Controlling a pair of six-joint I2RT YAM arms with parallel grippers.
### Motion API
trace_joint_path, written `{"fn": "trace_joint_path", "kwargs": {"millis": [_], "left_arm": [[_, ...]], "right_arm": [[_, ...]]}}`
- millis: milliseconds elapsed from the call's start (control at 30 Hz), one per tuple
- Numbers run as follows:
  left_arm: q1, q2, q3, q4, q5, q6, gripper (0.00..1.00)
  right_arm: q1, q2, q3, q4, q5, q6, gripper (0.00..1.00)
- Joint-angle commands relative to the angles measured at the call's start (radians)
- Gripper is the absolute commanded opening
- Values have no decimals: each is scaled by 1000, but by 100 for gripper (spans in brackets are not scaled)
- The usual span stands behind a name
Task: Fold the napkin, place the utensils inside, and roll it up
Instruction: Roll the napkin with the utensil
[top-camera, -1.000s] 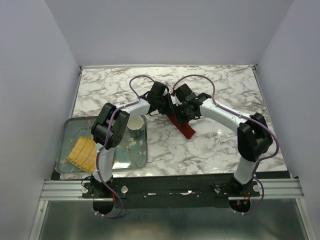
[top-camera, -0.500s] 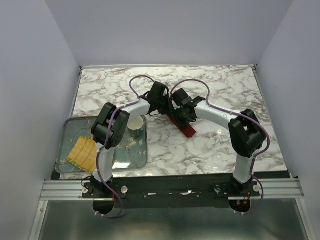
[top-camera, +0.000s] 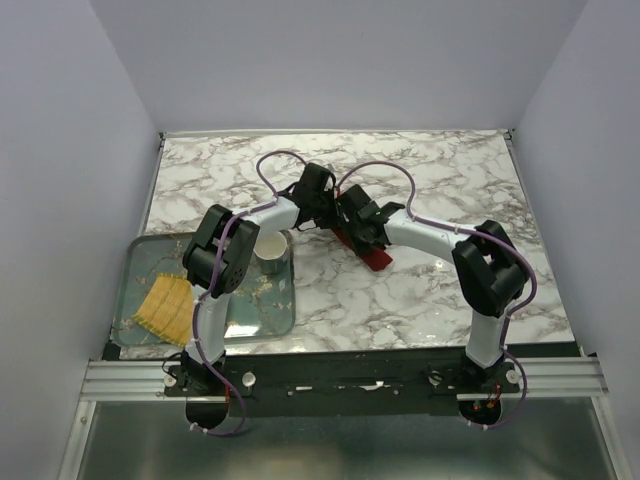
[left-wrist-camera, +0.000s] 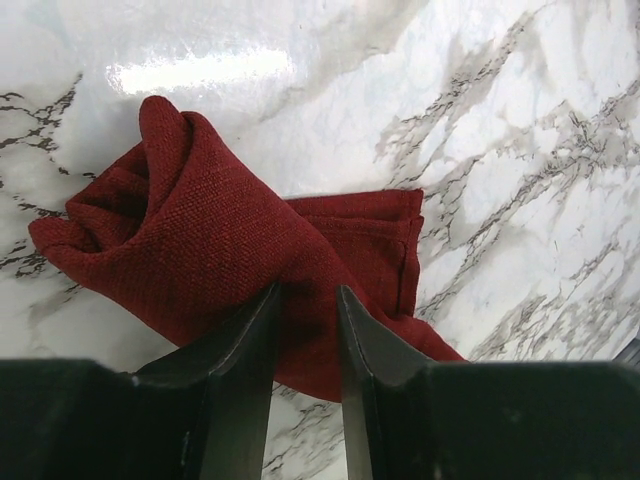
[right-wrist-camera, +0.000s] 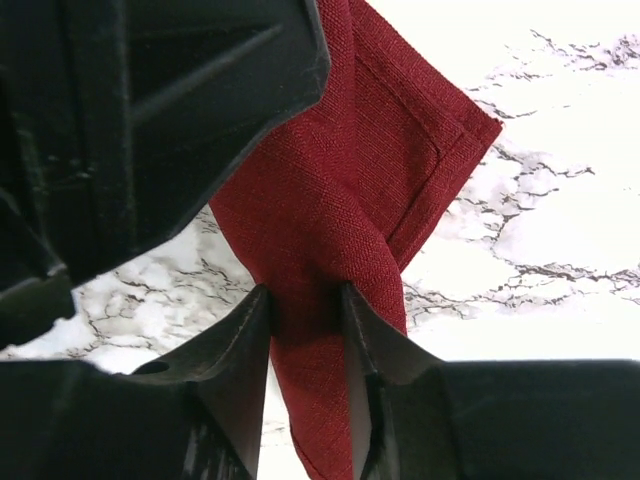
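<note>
R gripper (right-wrist-camera: 305, 300) moved in beside L gripper (left-wrist-camera: 308, 295), both clamped on dark red soft cloth napkin (left-wrist-camera: 200, 220) (part-rolled); rolling prob underway.

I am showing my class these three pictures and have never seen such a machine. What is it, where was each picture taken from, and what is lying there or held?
Two robot arms are bolted to the near edge of a marble table. The wide picture looks down from above and behind them. The other two come from a camera on each wrist; the black fingers at the bottom are that arm's own gripper. The left gripper and right gripper each pinch a dark red napkin bunched on the table. At the left, a tray holds a cup and a yellow mat.
</note>
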Motion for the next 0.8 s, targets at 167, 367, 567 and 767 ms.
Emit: {"fn": "trace_joint_path", "kwargs": {"millis": [167,367,567,767], "left_arm": [[14,-132,33,-65,8,35,42],[20,-119,38,-62,23,29,43],[28,-106,19,-34,32,14,41],[48,-134,0,-36,8,11,41]], "right_arm": [[-18,43,-45,-15,61,37,24],[-15,-4,-20,-35,-11,15,47],[-13,-101,-3,-65,-54,12,56],[-13,-55,39,-70,-59,-8,60]]}}
